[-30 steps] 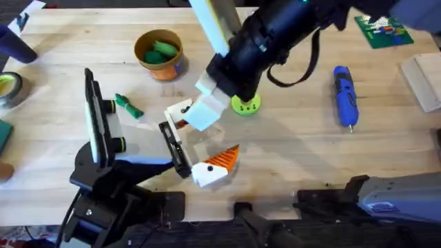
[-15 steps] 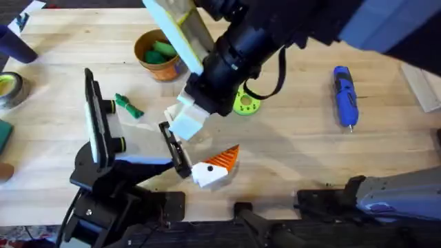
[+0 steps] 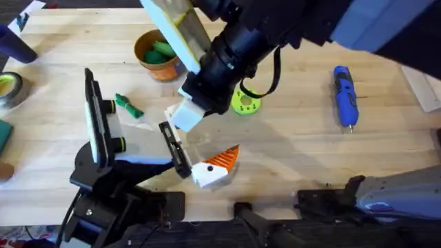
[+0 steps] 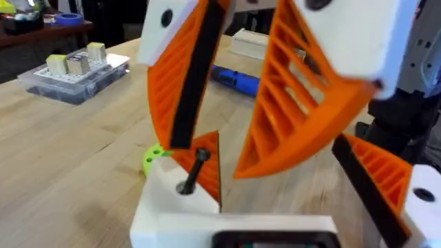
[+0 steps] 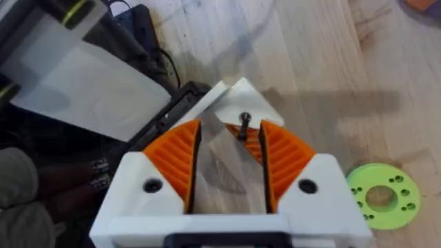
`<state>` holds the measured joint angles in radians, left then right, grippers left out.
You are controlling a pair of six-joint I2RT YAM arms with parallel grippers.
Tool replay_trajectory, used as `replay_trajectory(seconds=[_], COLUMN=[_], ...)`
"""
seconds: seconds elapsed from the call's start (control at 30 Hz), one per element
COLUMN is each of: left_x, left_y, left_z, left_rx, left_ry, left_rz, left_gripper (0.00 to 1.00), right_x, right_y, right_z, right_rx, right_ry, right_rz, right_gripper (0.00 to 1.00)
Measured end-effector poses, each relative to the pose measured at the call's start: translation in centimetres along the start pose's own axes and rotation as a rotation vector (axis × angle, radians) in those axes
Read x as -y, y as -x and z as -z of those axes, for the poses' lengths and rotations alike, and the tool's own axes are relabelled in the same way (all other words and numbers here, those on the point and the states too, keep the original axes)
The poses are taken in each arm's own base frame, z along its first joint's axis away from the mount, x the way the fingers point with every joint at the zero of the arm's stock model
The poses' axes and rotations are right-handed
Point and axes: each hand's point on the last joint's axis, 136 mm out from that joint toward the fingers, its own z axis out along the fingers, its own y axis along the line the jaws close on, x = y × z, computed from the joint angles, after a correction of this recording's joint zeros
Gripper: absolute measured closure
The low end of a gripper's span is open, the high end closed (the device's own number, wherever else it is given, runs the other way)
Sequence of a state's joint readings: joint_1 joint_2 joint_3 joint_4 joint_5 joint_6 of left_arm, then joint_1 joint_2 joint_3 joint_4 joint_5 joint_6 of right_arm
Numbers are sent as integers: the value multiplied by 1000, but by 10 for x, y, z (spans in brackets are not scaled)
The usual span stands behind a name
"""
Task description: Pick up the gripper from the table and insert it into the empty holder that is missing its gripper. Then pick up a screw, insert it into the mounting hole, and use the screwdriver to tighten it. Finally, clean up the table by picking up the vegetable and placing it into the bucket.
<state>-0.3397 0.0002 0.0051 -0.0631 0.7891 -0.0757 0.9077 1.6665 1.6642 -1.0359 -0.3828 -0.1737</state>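
- Gripper (image 5: 256,103), the loose white-and-orange finger piece, sits at the far end of the holder (image 3: 173,148), left of the middle of the table (image 3: 296,138).
- A screw (image 5: 244,128) stands upright in its white block.
- The right gripper (image 5: 229,131) hangs over it with its fingers released; the screw is in the gap between their tips.
- From there, the bucket (image 3: 178,49) is at 11 o'clock, the vegetable (image 3: 129,105) at 9, and the screwdriver (image 3: 344,95) well apart at 3, past a lime disc (image 3: 246,103).

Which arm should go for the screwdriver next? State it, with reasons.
Right. The right gripper is open around the screw, which stands in its hole, so it looks free to leave. The screwdriver lies on the table's right side, nearer the right arm's base.
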Motion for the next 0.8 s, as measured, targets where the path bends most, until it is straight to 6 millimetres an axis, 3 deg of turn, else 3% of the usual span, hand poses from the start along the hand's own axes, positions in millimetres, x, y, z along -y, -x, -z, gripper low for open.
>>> replay_trajectory(seconds=[0.47,0.8], left_x=[0,0], left_y=[0,0], left_z=[0,0], left_rx=[0,0], left_ry=[0,0], left_rz=[0,0], left_gripper=[9,9], right_x=[4,7], right_y=[-3,-5], right_z=[-2,-9], right_rx=[-15,-34], right_ry=[-17,-17], right_rz=[-6,-14], right_gripper=[516,693])
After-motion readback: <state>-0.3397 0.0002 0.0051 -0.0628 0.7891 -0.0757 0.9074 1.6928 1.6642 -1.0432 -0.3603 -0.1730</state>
